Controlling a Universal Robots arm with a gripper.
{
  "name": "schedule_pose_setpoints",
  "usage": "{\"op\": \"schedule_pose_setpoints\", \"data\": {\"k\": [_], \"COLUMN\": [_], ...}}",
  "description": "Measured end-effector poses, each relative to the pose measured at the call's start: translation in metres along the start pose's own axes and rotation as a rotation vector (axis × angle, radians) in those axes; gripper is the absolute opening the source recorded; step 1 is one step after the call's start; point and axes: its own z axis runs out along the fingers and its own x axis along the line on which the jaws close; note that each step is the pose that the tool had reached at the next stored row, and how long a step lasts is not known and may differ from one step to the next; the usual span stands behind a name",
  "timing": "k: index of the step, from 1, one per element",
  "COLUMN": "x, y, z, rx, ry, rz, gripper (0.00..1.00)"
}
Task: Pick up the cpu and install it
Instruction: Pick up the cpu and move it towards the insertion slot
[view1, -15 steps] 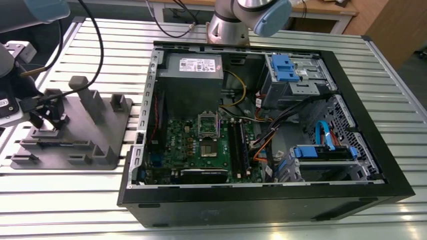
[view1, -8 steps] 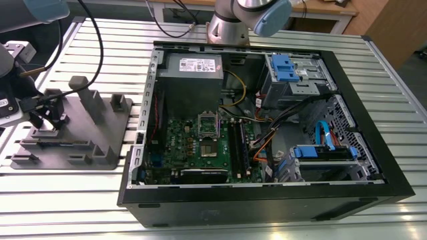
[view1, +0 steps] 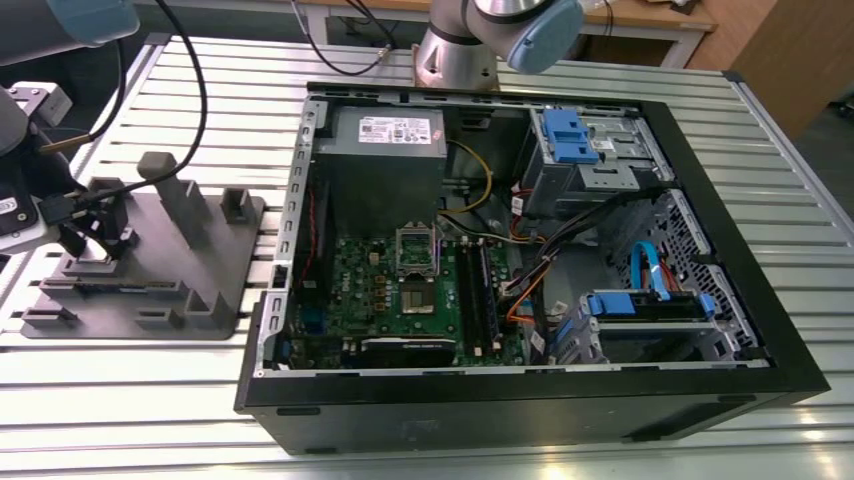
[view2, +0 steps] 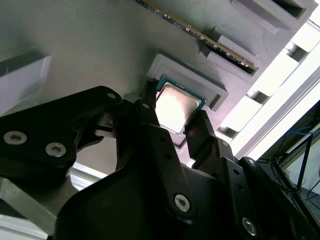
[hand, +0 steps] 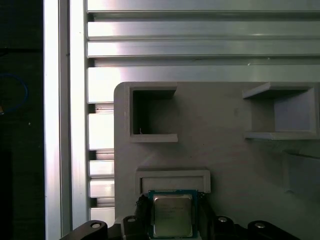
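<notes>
Black jaws clamp the cpu (view2: 176, 106) by two edges (seated in the grey tray (view2: 100, 45) recess).

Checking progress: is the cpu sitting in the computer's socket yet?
No, in the first wrist view the cpu is at the grey tray.

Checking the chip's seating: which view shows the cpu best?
The first wrist view: the cpu faces it squarely. The second wrist view sees it obliquely; in the exterior view the gripper covers it.

Arm (view1: 83, 20) bent low; gripper (view1: 96, 245) pointing straight down.
</notes>
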Motion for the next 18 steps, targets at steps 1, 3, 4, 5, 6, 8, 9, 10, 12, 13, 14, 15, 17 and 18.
{"op": "schedule_pose_setpoints", "data": {"k": [1,3,4,5,6,8,9,10,12,13,14,15,17,18], "x": [0.0000,0.0000,0.0000,0.0000,0.0000,0.0000,0.0000,0.0000,0.0000,-0.0001,-0.0001,-0.0001,-0.0002,-0.0002], "y": [0.0000,0.0000,0.0000,0.0000,0.0000,0.0000,0.0000,0.0000,0.0000,0.0000,0.0000,0.0001,0.0001,0.0001], "z": [0.0000,0.0000,0.0000,0.0000,0.0000,0.0000,0.0000,0.0000,0.0000,-0.0003,-0.0013,-0.0025,-0.0034,-0.0033], "rx": [0.0000,0.0000,0.0000,0.0000,0.0000,0.0000,0.0000,0.0000,0.0000,-0.0001,-0.0001,-0.0001,-0.0001,-0.0002], "ry": [0.0000,0.0000,0.0000,0.0000,0.0000,0.0000,0.0000,0.0000,0.0000,-0.0001,-0.0001,0.0000,-0.0002,-0.0002], "rz": [0.000,0.000,0.000,0.000,0.000,-0.001,-0.001,-0.001,-0.001,-0.001,-0.001,-0.001,-0.001,-0.001], "gripper": [0.48,0.47,0.47,0.47,0.47,0.47,0.47,0.47,0.47,0.47,0.47,0.47,0.47,0.47]}}
